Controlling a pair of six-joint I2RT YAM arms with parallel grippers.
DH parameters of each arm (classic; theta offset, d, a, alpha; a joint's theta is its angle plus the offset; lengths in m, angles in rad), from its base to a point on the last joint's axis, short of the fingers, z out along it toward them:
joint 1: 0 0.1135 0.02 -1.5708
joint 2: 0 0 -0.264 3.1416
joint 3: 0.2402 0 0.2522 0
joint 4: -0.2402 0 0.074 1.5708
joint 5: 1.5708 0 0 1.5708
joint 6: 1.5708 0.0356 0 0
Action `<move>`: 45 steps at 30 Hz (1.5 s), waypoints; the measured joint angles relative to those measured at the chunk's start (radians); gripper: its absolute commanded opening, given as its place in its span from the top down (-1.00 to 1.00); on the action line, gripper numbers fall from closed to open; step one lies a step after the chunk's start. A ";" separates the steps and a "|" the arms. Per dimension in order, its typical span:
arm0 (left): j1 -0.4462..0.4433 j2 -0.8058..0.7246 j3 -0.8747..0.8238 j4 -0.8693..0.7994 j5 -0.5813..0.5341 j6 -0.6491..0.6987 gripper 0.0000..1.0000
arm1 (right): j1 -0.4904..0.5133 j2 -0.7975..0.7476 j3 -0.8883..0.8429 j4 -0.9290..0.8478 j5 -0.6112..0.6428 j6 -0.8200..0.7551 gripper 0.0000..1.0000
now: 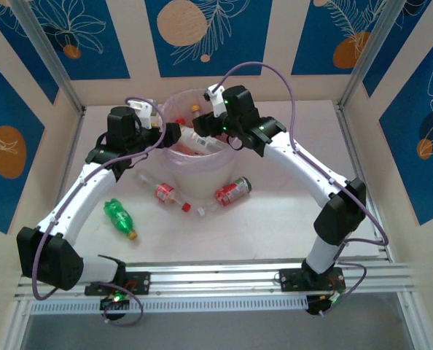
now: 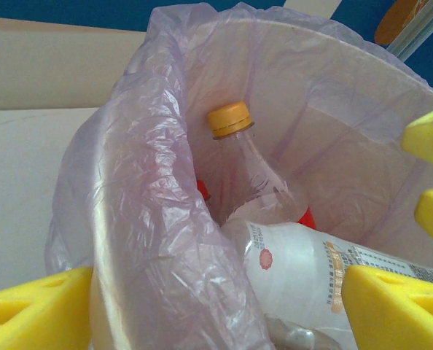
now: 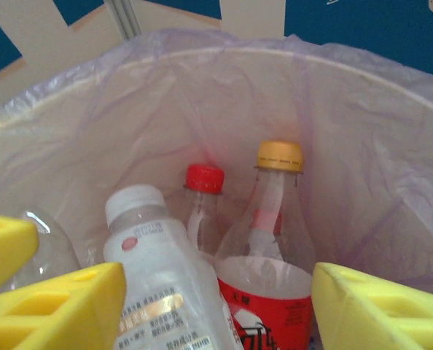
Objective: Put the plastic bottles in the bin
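The bin (image 1: 200,166), a white pail with a pink-lilac bag, stands mid-table and holds several plastic bottles. My left gripper (image 1: 178,135) stands open astride its left rim (image 2: 151,219): one yellow finger (image 2: 34,310) outside, the other (image 2: 391,306) inside above a pale-labelled bottle (image 2: 304,270). A yellow-capped bottle (image 2: 238,160) leans behind it. My right gripper (image 1: 215,131) hangs open over the bin (image 3: 362,146). Between its fingers (image 3: 380,306) I see the pale-labelled bottle (image 3: 158,277) and a red-labelled, yellow-capped bottle (image 3: 271,292). A red-capped bottle (image 3: 204,197) stands behind them.
On the table in front of the bin lie a green bottle (image 1: 119,217), a clear red-labelled bottle (image 1: 165,192) and another red-labelled bottle (image 1: 233,191). Patterned walls and metal posts close in the back and both sides.
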 measured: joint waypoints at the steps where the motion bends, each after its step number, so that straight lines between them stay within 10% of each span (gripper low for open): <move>1: 0.000 0.000 0.000 0.000 0.000 0.000 -0.70 | 0.000 0.011 0.010 -0.001 -0.002 0.001 -0.09; 27: -0.001 0.000 0.000 0.001 0.000 0.000 -0.70 | 0.032 0.128 0.083 -0.052 -0.020 0.034 -0.13; 45: -0.001 0.000 -0.001 0.003 0.000 -0.017 -0.70 | -0.119 -0.478 -0.289 -0.056 0.034 0.159 -0.49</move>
